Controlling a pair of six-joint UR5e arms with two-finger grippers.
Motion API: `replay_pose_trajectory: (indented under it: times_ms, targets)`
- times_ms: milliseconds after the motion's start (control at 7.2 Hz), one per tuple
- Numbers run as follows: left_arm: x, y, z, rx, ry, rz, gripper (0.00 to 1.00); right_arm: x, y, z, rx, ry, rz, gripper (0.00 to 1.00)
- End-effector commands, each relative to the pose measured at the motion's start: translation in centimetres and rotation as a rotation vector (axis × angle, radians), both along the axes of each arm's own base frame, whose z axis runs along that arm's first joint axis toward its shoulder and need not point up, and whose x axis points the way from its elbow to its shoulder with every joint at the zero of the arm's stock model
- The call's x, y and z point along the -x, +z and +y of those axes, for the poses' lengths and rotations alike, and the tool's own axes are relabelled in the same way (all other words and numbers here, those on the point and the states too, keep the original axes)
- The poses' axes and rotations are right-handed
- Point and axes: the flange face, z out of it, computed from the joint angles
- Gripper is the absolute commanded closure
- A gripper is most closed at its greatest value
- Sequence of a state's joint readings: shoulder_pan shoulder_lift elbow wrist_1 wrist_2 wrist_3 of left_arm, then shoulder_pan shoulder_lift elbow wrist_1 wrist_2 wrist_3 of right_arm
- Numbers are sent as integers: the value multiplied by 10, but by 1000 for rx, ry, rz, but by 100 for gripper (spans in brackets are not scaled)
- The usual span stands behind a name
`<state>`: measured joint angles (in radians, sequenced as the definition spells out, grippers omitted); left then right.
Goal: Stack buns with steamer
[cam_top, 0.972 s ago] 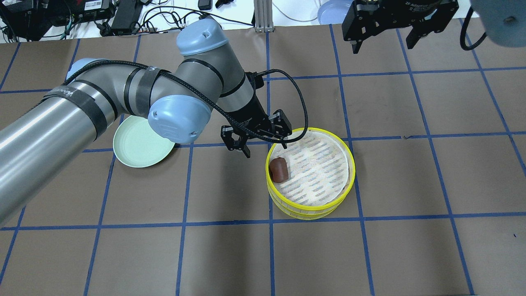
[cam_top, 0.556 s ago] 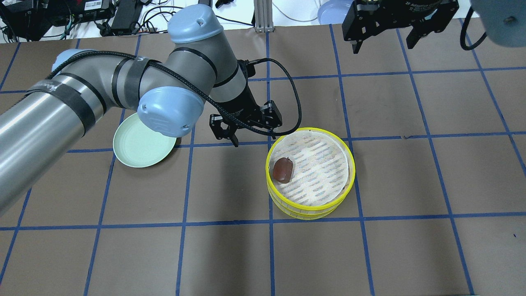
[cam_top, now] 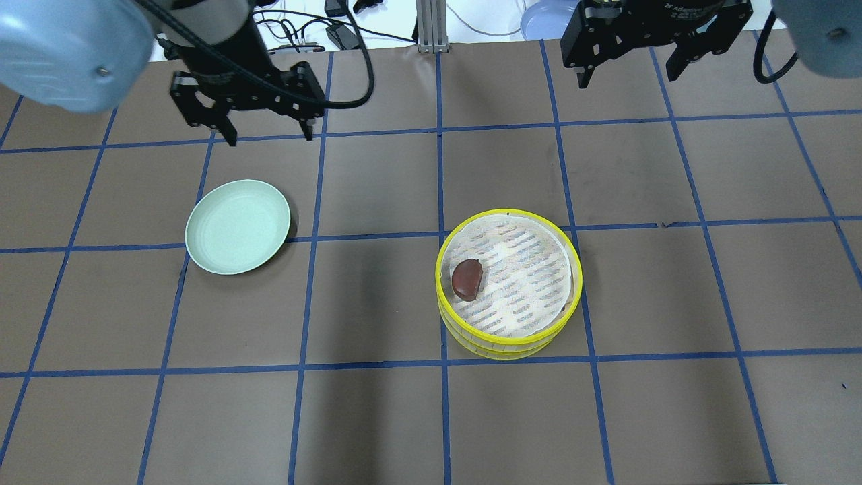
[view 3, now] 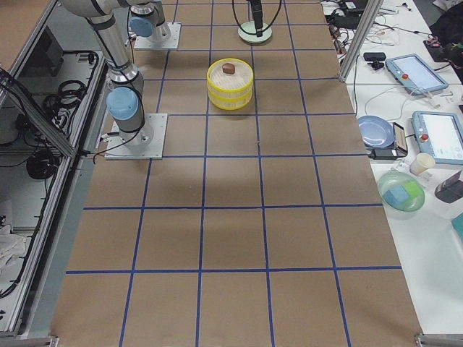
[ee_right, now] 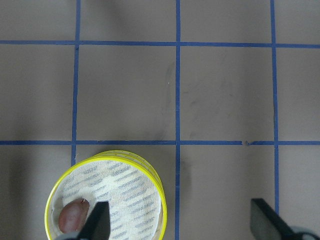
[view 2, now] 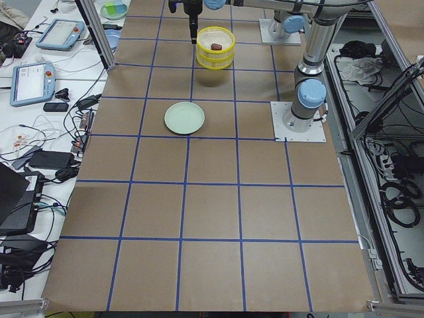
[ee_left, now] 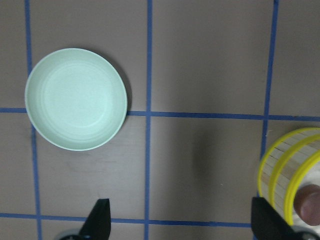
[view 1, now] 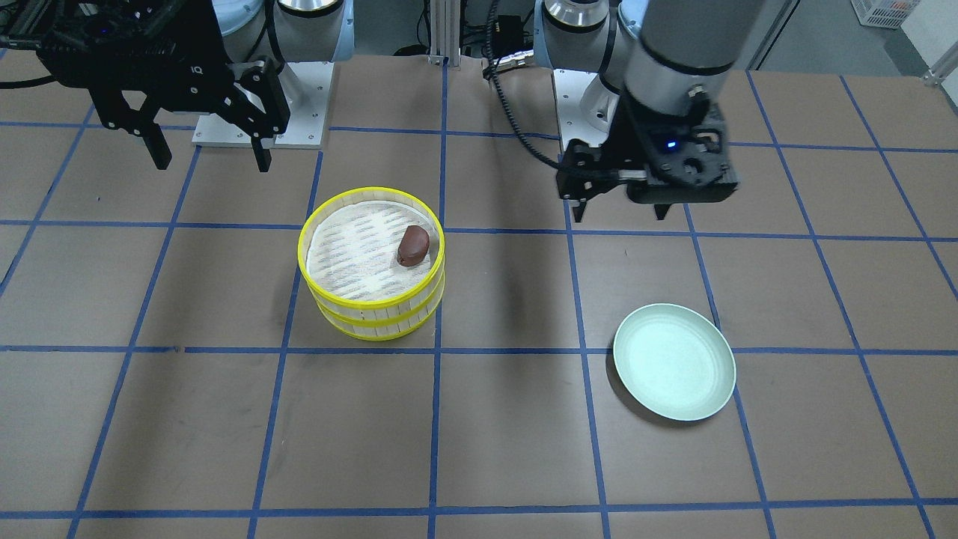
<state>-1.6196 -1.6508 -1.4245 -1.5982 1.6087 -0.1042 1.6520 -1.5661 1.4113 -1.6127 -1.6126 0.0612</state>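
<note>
The steamer's two yellow-rimmed trays (cam_top: pixel 506 342) stand stacked right of the table's centre; they also show in the front view (view 1: pixel 367 320). The dark reddish-brown bun (cam_top: pixel 466 279) lies on the top tray's white floor, by its left rim, and also shows in the front view (view 1: pixel 413 245). The cream-white bun is hidden. My left gripper (cam_top: pixel 269 139) is open and empty, high above the table behind the green plate, far left of the steamer. My right gripper (cam_top: pixel 626 81) is open and empty, high at the back right, beyond the steamer.
A smooth pale green plate (cam_top: pixel 237 226) lies empty left of centre; it also shows in the left wrist view (ee_left: pixel 75 98). The brown table carries a blue tape grid. Cables and devices lie beyond the far edge.
My left arm has pulled away from the steamer's left rim, up and to the back left. The brown bun has settled slightly on the tray floor. The right arm has not moved.
</note>
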Motion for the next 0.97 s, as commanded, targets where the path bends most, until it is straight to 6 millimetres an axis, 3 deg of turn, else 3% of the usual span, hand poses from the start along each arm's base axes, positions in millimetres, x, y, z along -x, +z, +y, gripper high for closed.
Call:
replay_pose_trajectory:
  times_ms: [0, 139, 278, 833]
  targets:
    - [-93, 18, -2, 14, 14, -15, 0, 0, 0, 0, 1, 0, -1, 0]
    - [-114, 7, -4, -6, 41, -4, 0, 0, 0, 0, 1, 0, -1, 0]
    - [-117, -6, -3, -24, 47, 8, 0, 0, 0, 0, 1, -2, -1, 0]
    - [-111, -5, 0, -21, 41, 6, 0, 0, 1, 1, 1, 0, -1, 0]
